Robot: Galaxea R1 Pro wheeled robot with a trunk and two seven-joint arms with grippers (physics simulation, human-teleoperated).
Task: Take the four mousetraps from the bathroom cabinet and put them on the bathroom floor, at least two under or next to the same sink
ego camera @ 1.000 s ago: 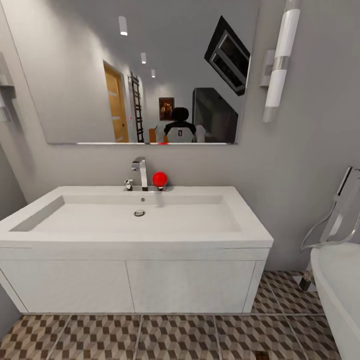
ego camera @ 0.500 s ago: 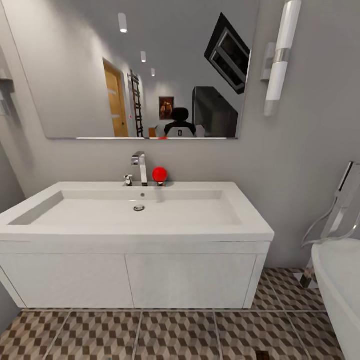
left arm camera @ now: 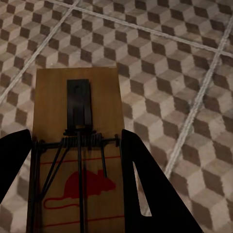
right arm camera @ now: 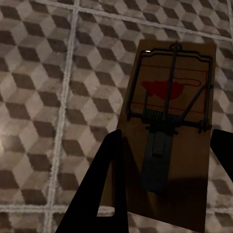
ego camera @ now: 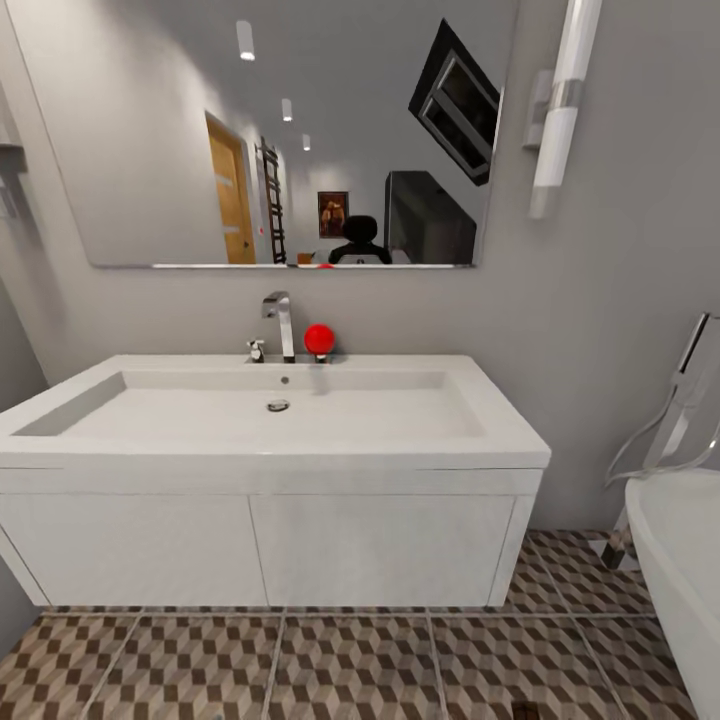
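Each claw (black) grips a mousetrap (left arm camera: 77, 145)

Left gripper (left arm camera: 73, 160): dark fingers at lower corners of frame, clamped on a mousetrap (left arm camera: 75, 145). Right gripper (right arm camera: 167, 179): fingers at lower frame edges, gripping second mousetrap (right arm camera: 170, 126).

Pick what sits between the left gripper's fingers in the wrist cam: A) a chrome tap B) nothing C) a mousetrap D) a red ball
C: the left wrist view shows a mousetrap, a brown board with a red mouse print and a dark spring bar, lying between the two black fingers of the left gripper, with the tiled floor behind it.
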